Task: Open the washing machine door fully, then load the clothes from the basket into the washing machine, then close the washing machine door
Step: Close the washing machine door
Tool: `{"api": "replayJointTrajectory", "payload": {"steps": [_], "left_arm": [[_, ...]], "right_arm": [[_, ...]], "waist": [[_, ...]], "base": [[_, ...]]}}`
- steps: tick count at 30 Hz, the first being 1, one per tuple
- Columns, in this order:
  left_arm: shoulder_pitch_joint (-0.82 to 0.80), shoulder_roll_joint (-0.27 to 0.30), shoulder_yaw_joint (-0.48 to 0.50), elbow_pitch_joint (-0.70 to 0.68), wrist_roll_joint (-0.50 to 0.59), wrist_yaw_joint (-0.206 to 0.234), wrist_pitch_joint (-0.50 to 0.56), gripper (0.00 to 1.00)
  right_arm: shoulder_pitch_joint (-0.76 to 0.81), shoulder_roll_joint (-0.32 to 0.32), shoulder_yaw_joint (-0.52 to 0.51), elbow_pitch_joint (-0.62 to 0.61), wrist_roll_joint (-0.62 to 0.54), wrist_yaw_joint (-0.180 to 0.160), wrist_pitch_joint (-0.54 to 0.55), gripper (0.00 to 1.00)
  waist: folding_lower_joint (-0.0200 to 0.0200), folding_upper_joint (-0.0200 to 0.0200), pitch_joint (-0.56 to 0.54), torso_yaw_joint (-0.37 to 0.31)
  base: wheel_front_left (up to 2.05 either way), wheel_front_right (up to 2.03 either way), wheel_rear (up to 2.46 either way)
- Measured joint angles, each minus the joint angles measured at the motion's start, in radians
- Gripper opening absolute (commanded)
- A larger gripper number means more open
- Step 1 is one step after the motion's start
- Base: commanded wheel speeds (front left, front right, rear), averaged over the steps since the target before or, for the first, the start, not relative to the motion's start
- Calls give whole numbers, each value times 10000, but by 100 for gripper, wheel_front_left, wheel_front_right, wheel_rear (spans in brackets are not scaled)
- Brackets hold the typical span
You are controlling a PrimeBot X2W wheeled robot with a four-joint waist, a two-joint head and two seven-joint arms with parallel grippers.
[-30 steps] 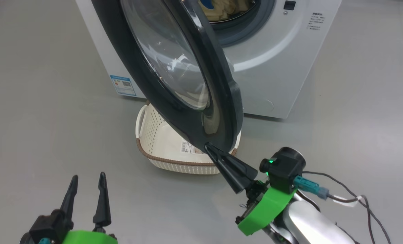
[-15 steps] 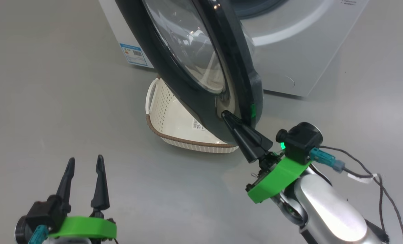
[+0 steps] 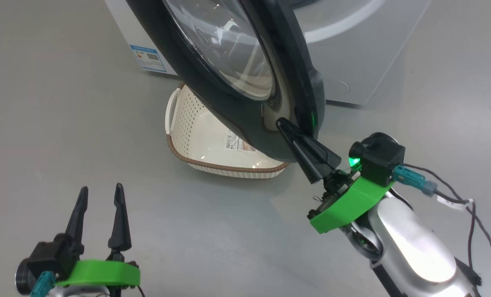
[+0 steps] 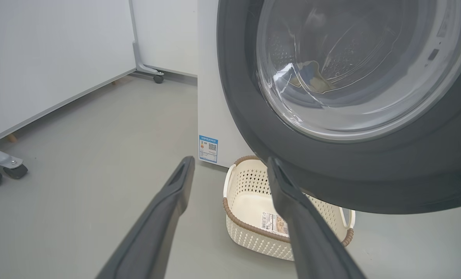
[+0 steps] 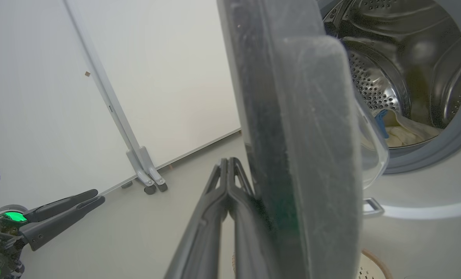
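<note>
The washing machine door [image 3: 212, 103] stands part-way open, its black ring and glass bowl hanging over the basket [image 3: 196, 144]. My right gripper [image 3: 281, 123] is shut, with its tip against the door's outer face near the free edge. In the right wrist view the door [image 5: 292, 135] shows edge-on beside that shut gripper [image 5: 228, 161]. Beyond it, the clothes [image 5: 405, 133] lie in the steel drum of the washing machine [image 5: 389, 58]. The basket [image 4: 250, 201] holds just its label sticker. My left gripper [image 3: 99, 194] hangs open over bare floor, holding nothing, well short of the basket.
The white washing machine [image 3: 352, 53] stands on a grey floor [image 3: 64, 123], a blue sticker [image 3: 148, 57] low on its side. A white partition on wheeled feet [image 5: 145, 174] stands to the left. My left gripper [image 5: 60, 213] also shows low in the right wrist view.
The head view has shifted. My right gripper's shut tip has moved from the door's lower rim onto its outer face. The left gripper stays open in place.
</note>
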Motion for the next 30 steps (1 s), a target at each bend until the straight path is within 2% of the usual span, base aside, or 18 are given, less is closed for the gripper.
{"api": "replayJointTrajectory", "payload": {"steps": [15, 30], "left_arm": [[-285, -8, -184, -190, -46, 81, 0, 100], [-637, -13, -322, -397, -44, 84, 0, 100]], "right_arm": [[-888, -67, -671, -94, -4, 2, 0, 0], [-2106, -575, -1237, 23, -104, 2, -2, 0]], "waist": [[0, 0, 710, -153], [0, 0, 1452, -213]], "base": [[0, 0, 0], [0, 0, 0]]}}
